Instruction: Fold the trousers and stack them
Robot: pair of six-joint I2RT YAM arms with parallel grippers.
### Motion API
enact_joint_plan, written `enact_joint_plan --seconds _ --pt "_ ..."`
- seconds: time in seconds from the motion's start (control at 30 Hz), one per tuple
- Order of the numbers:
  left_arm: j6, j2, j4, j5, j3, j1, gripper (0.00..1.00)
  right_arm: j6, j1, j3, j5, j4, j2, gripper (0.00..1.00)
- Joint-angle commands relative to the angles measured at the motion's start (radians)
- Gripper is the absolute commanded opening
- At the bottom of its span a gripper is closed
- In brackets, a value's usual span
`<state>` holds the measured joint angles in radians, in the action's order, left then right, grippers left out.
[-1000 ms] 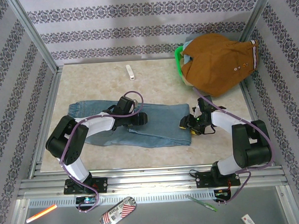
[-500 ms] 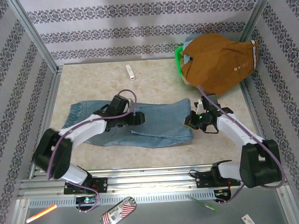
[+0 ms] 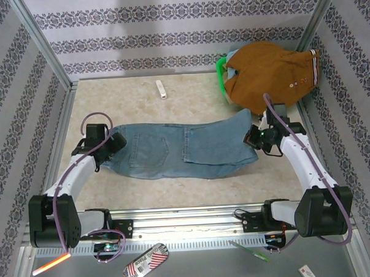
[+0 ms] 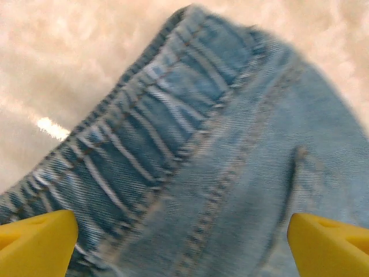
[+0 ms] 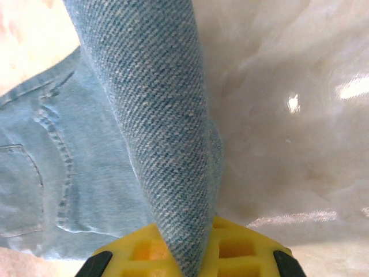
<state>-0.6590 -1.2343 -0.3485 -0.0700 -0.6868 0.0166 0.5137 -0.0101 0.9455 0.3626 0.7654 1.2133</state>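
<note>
The right gripper (image 3: 257,138), clamped on the three-o'clock end of the jeans (image 3: 185,147), has drawn them out long (left gripper (image 3: 111,146) gapes empty at nine), ready for folding.

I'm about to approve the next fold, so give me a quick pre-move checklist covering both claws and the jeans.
1. Right claw shut on a fold of the trousers: ok.
2. Left claw gripping the waistband: not ok, open above it.
3. Trousers stretched lengthwise on the table: ok.
4. Small white object clear of the trousers: ok.
5. Brown garment clear of the lifted end: cannot tell.
</note>
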Motion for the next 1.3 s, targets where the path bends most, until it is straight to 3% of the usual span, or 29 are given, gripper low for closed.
enact_joint_plan --seconds 0.0,0.23,0.37,0.57,0.73,0.87,1.0,1.07,1.17,1.27 --pt "0.008 -0.046 0.065 -0.003 0.033 0.008 0.91 -0.032 -0.009 0.095 -0.033 0.025 -0.009 0.0" --pt "-0.026 -0.143 0.199 -0.121 0.134 -0.039 0.79 -0.105 -0.027 0.237 -0.082 0.121 0.027 0.0" --pt "-0.092 -0.135 0.227 -0.117 0.197 -0.19 0.79 -0.138 -0.028 0.322 -0.101 0.168 0.051 0.0" --pt "-0.279 -0.066 0.27 -0.067 0.271 -0.485 0.79 -0.162 -0.013 0.458 -0.103 0.223 0.105 0.0" --pt "-0.339 0.027 0.231 -0.085 0.239 -0.609 0.8 -0.158 0.055 0.546 -0.105 0.264 0.133 0.0" --pt "-0.238 0.18 0.034 -0.065 0.141 -0.562 0.87 -0.137 0.142 0.61 -0.129 0.296 0.149 0.0" --pt "-0.15 0.331 -0.053 -0.113 0.145 -0.304 0.83 -0.119 0.219 0.677 -0.153 0.327 0.161 0.0" --pt "-0.122 0.334 -0.062 -0.116 0.145 -0.246 0.83 -0.103 0.26 0.695 -0.173 0.329 0.161 0.0" --pt "-0.108 0.269 -0.01 -0.122 0.175 -0.231 0.82 -0.074 0.317 0.703 -0.185 0.316 0.168 0.0" --pt "-0.077 0.175 0.114 -0.241 0.213 -0.195 0.84 -0.053 0.377 0.7 -0.207 0.308 0.182 0.0"
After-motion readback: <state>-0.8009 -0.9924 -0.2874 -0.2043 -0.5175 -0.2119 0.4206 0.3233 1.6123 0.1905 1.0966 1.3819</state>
